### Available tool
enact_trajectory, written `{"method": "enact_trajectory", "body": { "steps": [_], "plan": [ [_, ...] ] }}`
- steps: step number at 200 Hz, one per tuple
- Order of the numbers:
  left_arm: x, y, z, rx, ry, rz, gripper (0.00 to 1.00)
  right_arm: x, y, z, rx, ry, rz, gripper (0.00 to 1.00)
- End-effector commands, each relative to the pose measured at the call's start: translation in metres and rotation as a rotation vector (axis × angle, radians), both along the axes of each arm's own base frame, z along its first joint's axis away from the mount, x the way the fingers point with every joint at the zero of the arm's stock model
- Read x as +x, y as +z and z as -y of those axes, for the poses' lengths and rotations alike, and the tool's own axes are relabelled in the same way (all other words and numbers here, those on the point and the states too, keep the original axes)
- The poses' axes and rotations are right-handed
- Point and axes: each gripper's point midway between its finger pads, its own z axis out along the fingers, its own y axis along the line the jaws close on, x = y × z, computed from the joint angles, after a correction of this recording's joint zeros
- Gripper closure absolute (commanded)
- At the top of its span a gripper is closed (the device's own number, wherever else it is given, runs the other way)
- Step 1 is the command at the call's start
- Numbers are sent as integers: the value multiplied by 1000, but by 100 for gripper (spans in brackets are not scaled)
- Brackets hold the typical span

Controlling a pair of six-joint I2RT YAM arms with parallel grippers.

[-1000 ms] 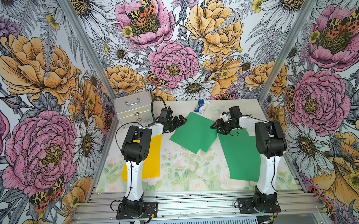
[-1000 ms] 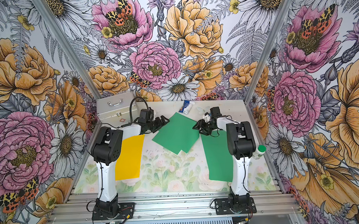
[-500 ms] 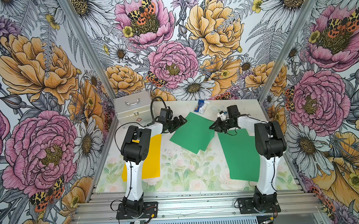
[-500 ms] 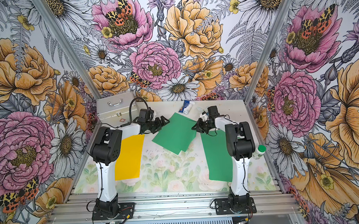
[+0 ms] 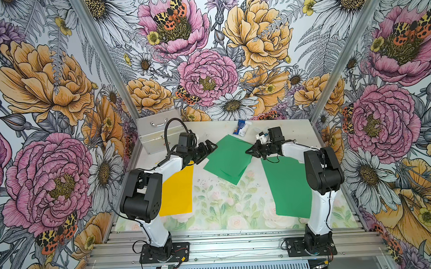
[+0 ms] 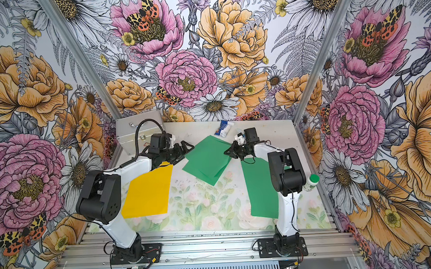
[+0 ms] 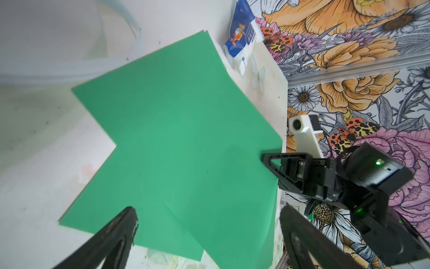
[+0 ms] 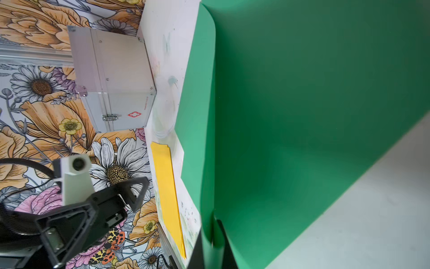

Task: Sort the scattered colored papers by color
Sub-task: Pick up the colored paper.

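Under right pincer, green paper corner hidden

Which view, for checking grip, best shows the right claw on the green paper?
Right wrist: the right claw pinches the thin green paper sheet close up. Both top views show it small; left wrist shows it side-on.

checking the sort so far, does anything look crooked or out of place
The middle green sheets lie skewed and fanned apart, unlike the yellow paper and the other green paper, which lie straight. The right gripper pinches a corner of the top sheet, which bends upward.
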Motion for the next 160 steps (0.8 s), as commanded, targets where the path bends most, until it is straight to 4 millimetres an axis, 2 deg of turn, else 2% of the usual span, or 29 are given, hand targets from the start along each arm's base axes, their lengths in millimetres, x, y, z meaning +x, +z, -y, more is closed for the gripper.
{"method": "enact_trajectory", "body": {
  "steps": [1,41,68,108,123,127,135,160],
  "plan": [
    [-18,5,13,-94,0,-15,2,12,41,-6,104,-37,104,92],
    [-48,-5,23,-165,42,-66,2,15,48,-7,139,-70,119,94],
    [-52,-10,30,-253,81,-78,2,16,59,-11,190,-84,137,94],
    [-40,-20,45,-389,117,-93,2,11,66,-17,199,-75,148,94],
    [-31,-18,52,-486,129,-83,2,7,69,-20,203,-64,151,95],
    [-29,-28,54,-504,137,-104,2,7,68,-20,201,-64,151,95],
    [-24,-28,58,-560,144,-92,2,5,68,-21,200,-61,151,95],
    [-10,-34,63,-699,181,-74,21,1,63,-21,194,-62,141,95]
  ]
}}
